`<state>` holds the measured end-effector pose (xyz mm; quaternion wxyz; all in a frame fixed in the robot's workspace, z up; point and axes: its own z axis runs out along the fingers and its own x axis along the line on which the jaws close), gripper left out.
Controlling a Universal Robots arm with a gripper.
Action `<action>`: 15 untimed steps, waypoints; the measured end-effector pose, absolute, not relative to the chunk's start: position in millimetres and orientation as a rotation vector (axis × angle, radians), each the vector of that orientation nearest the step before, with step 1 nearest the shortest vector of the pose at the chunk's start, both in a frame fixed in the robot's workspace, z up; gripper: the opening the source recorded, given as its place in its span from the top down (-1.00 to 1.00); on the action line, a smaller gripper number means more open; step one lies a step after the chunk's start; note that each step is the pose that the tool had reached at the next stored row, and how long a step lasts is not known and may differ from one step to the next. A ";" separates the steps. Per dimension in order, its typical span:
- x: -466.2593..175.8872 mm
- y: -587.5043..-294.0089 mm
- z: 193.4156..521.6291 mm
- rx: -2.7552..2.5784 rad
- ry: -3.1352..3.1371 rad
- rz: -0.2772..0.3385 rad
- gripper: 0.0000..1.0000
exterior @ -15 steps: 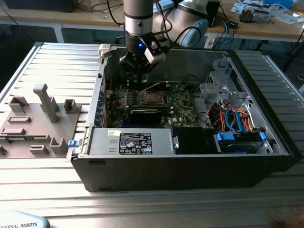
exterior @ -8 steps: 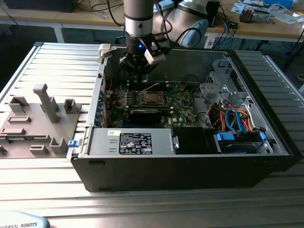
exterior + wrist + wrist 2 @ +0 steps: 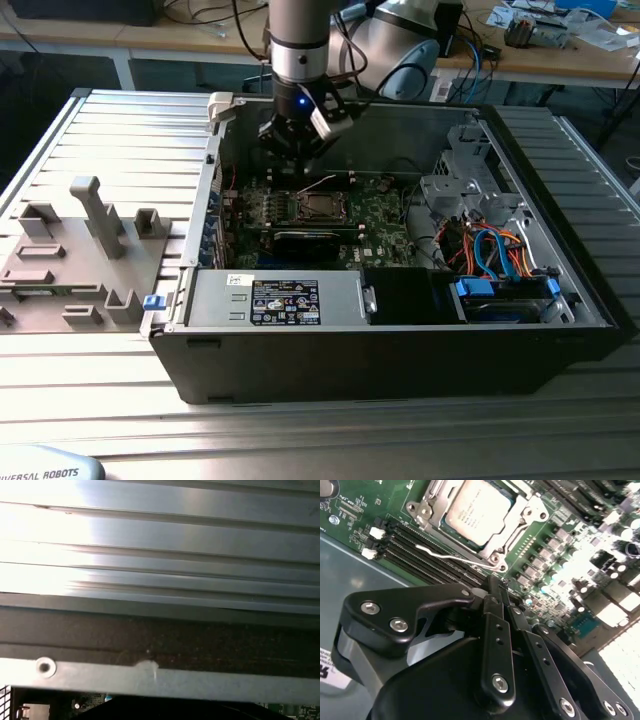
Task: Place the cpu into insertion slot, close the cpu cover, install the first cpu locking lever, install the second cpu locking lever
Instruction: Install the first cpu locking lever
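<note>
Cpu [image 3: 479,507] seated in its socket, cpu cover [image 3: 517,522] closed around it.
Gripper [image 3: 492,587], fingers pressed together and empty, sits just beside a raised wire locking lever [image 3: 452,555], apparently to push it.

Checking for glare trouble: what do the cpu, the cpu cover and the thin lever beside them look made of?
cpu: matte silver-grey metal top, soft sheen. cpu cover: bright stamped metal frame, shiny edges. Locking lever: thin bare metal wire, glinting. Likely steel; unsure.
</note>
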<state>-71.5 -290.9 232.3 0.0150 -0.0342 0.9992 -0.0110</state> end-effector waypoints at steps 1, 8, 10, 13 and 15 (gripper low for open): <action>-70.5 -290.3 230.9 -0.106 3.110 -0.034 0.79; -60.6 -287.8 222.7 -0.107 3.112 -0.034 0.79; -58.9 -286.8 220.2 -0.107 3.112 -0.034 0.79; -56.3 -286.6 217.5 -0.106 3.113 -0.034 0.79; -53.8 -286.6 215.7 -0.107 3.113 -0.034 0.79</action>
